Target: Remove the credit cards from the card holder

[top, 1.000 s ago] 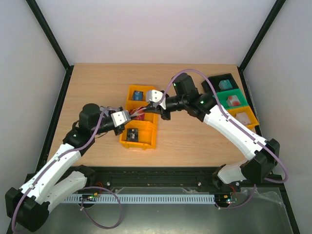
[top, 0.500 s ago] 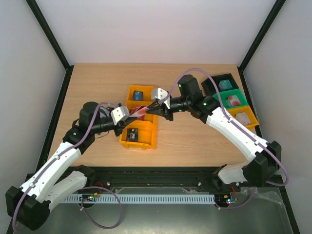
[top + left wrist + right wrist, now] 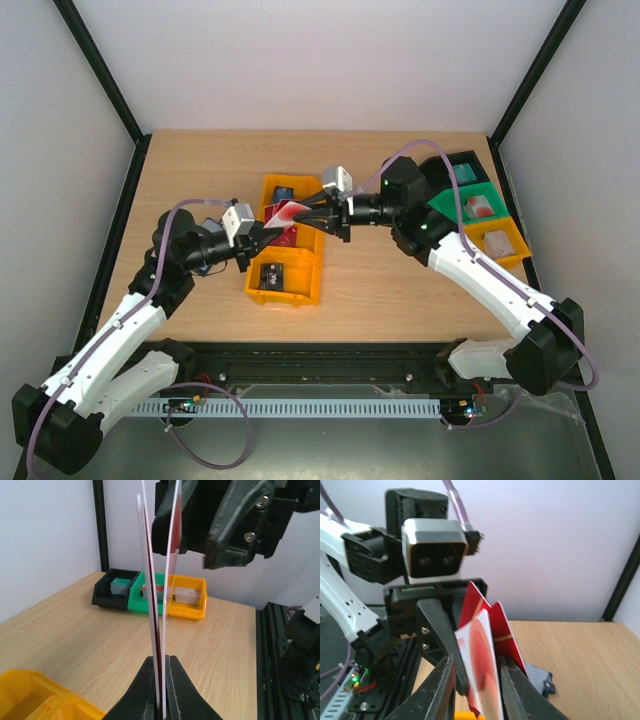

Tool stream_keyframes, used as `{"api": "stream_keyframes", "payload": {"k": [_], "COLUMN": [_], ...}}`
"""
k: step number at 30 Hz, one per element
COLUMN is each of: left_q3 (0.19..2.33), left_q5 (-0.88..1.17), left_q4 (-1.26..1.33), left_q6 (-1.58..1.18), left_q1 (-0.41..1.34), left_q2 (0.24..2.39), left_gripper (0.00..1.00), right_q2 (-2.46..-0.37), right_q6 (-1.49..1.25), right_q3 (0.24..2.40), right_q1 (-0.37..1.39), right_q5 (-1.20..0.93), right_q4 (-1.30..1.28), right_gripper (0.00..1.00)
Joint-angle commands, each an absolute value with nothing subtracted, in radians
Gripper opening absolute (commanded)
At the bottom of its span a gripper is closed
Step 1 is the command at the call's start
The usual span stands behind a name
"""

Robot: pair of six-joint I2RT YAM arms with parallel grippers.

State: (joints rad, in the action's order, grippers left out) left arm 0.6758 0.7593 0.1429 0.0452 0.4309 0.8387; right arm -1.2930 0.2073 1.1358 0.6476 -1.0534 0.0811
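1. Now that both arms have risen from the yellow bin (image 3: pixel 300 290), the red credit cards (image 3: pixel 287 215) hang above it
2. The left claw (image 3: pixel 161 662) clamps card edges and the right claw (image 3: pixel 476 667) is opening around the cards

Top external: fixed high behind the two arm bases, tilted down and forward over the wooden table (image 3: pixel 200 180). Far enough back to hold the whole tabletop, with the left gripper (image 3: pixel 262 237) and right gripper (image 3: pixel 310 212) tip to tip near frame centre.

Left wrist: set just behind its own fingers, very close, nearly level with the tabletop. Faces the row of small bins (image 3: pixel 150 594) at mid-frame (the same row sits at the right edge from above).

Right wrist: equally close, pointed the opposite way, straight at the left wrist camera (image 3: pixel 434 547) in the upper left.

Shared by all three: the credit cards (image 3: pixel 285 213), edge-on from the left wrist, faces showing from the right.
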Motion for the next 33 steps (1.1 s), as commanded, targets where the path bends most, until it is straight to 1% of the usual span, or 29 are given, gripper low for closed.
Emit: {"api": "stream_keyframes", "payload": {"k": [1, 4, 6, 7, 8, 10, 16, 26, 33], "left_q3": [0.659, 0.659, 0.659, 0.659, 0.659, 0.656, 0.648, 0.66, 0.665], "left_q5": [0.81, 0.814, 0.815, 0.812, 0.804, 0.793, 0.753, 0.714, 0.696], "left_q4": [0.281, 0.293, 0.285, 0.275, 0.261, 0.224, 0.144, 0.07, 0.034], "left_q6": [-0.055, -0.052, -0.019, 0.017, 0.049, 0.159, 0.451, 0.724, 0.828], "left_q1": [0.433, 0.433, 0.433, 0.433, 0.433, 0.433, 0.433, 0.433, 0.432], "left_q2": [0.844, 0.842, 0.836, 0.832, 0.827, 0.815, 0.772, 0.755, 0.746], "left_gripper": [0.02, 0.02, 0.02, 0.02, 0.02, 0.02, 0.02, 0.02, 0.02], "right_q2": [-1.293, -1.286, -1.302, -1.311, -1.318, -1.312, -1.26, -1.252, -1.198], "right_q6": [0.122, 0.103, 0.087, 0.11, 0.175, 0.294, 0.331, 0.548, 0.634], "right_q3": [1.128, 1.131, 1.155, 1.178, 1.205, 1.247, 1.244, 1.331, 1.326], "right_q1": [0.67, 0.67, 0.67, 0.67, 0.67, 0.669, 0.669, 0.67, 0.669], "right_q5": [-1.112, -1.207, -1.263, -1.267, -1.265, -1.231, -1.155, -0.99, -0.824], "right_q4": [0.215, 0.22, 0.19, 0.142, 0.018, -0.126, -0.155, -0.446, -0.489], "right_gripper": [0.24, 0.32, 0.34, 0.35, 0.35, 0.36, 0.39, 0.39, 0.42]}}
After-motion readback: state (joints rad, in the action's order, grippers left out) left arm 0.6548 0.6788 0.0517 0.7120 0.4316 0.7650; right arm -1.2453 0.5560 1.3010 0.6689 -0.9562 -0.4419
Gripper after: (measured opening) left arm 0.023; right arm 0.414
